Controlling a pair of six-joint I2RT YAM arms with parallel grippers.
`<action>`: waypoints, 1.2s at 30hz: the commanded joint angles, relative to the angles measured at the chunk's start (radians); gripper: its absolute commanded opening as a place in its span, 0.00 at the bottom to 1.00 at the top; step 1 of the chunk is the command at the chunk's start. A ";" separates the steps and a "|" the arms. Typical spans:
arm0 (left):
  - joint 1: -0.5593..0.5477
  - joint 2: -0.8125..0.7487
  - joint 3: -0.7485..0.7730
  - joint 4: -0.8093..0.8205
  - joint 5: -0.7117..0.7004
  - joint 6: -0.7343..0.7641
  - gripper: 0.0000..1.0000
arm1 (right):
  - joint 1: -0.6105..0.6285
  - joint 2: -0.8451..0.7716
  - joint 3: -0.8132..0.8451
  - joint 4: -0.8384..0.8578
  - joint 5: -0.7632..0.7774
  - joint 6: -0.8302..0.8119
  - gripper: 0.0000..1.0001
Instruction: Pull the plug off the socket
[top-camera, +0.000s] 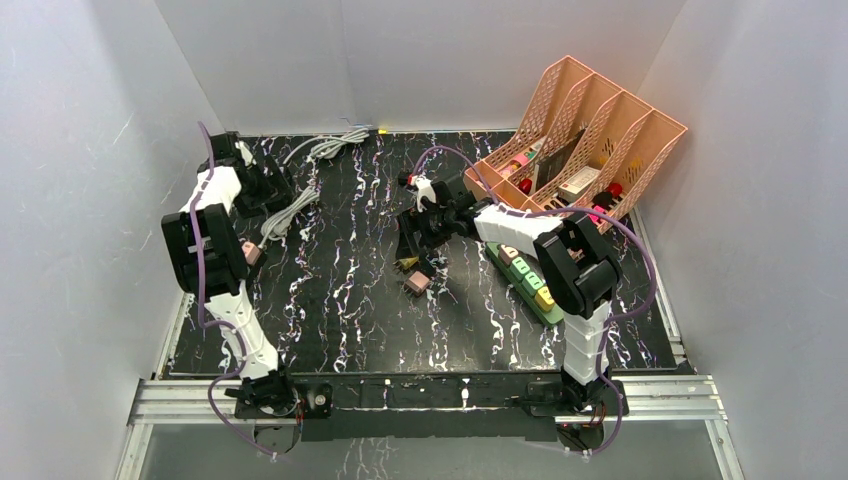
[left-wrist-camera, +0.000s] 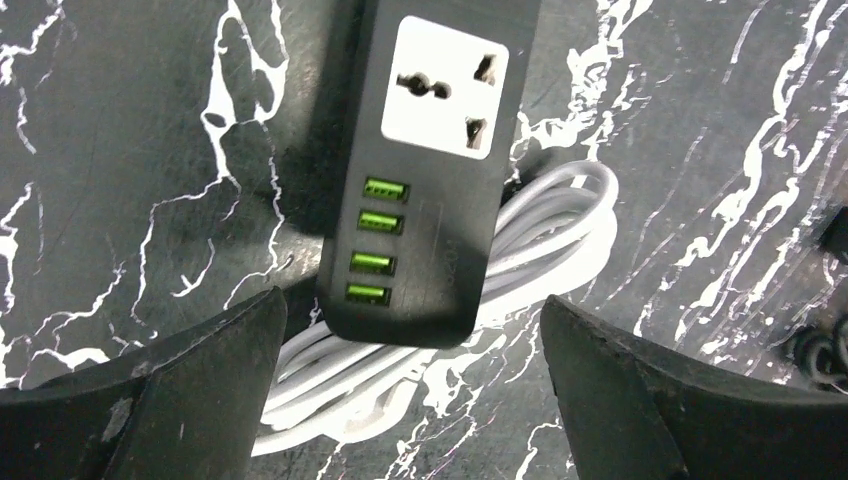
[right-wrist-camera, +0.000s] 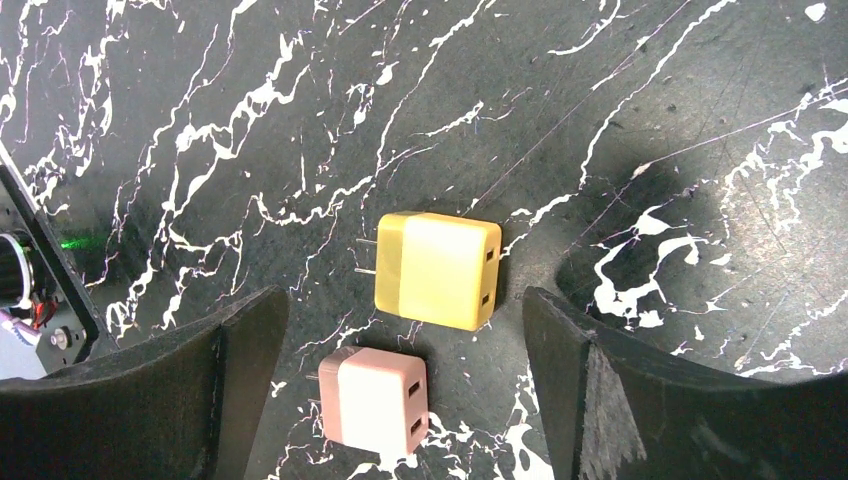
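The socket is a black power strip with a white socket face, empty, and four green USB ports. It lies on a coiled white cable. My left gripper is open above the strip's near end, one finger on each side, touching nothing. In the top view the left gripper hovers at the far left. A yellow plug and a pink plug lie loose on the table, prongs pointing left. My right gripper stands open over them, empty. In the top view the right gripper is above the yellow plug.
A green power strip with several coloured plugs in it lies under the right arm. A pink file rack with small items stands at the back right. More white cable runs along the back. White walls enclose the black marbled table.
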 joint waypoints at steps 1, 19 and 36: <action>-0.004 -0.095 -0.025 -0.033 -0.079 -0.012 0.98 | 0.004 -0.063 0.020 0.021 0.007 -0.012 0.95; -0.004 -0.434 -0.400 -0.038 -0.350 0.048 0.98 | 0.008 -0.221 -0.145 0.050 0.012 0.051 0.95; -0.005 -0.521 -0.562 -0.034 -0.333 0.049 0.53 | 0.008 -0.335 -0.233 0.084 -0.017 0.051 0.95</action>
